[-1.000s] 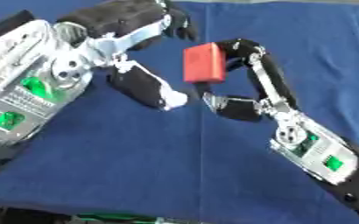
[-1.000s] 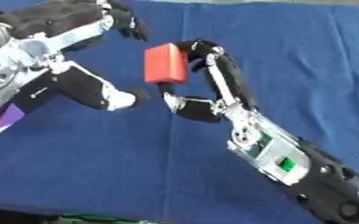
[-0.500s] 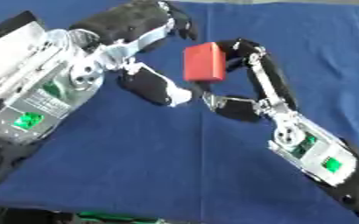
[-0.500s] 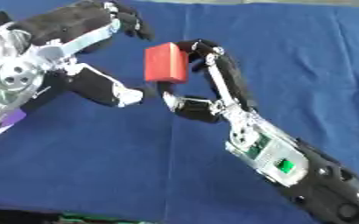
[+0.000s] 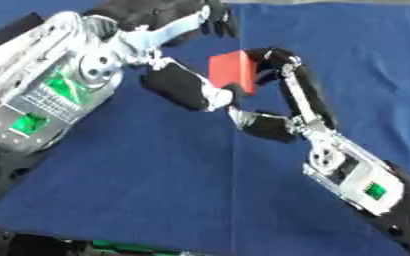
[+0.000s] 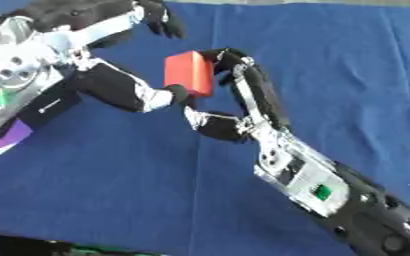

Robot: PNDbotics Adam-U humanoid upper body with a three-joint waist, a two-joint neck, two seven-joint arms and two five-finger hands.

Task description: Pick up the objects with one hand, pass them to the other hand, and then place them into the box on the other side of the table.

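At the lower right of the frame the right arm's black and silver forearm climbs on a slant toward the centre, and its black right hand [image 5: 283,107] stands upright there. The long fingers [image 5: 298,85] rise and curl over at the top onto the small red cube-shaped block [image 5: 233,73], while the thumb juts out to the left lower down, under the block. So this hand is closed around the block, fingers on its right face and upper corner.

The block is held above the dark blue cloth-covered table [image 5: 147,185], just above the middle of the frame. It is about as wide as it is tall, tipped a little, with a broad red face turned toward the camera.

From the left side of the frame the bulky silver left arm reaches in. The left hand [image 6: 112,95] is spread wide: its thick black thumb stretches rightward with the tip touching or just beside the block's lower left edge, and its fingers [image 6: 160,17] fan out above the block in the upper part of the frame, clear of it.
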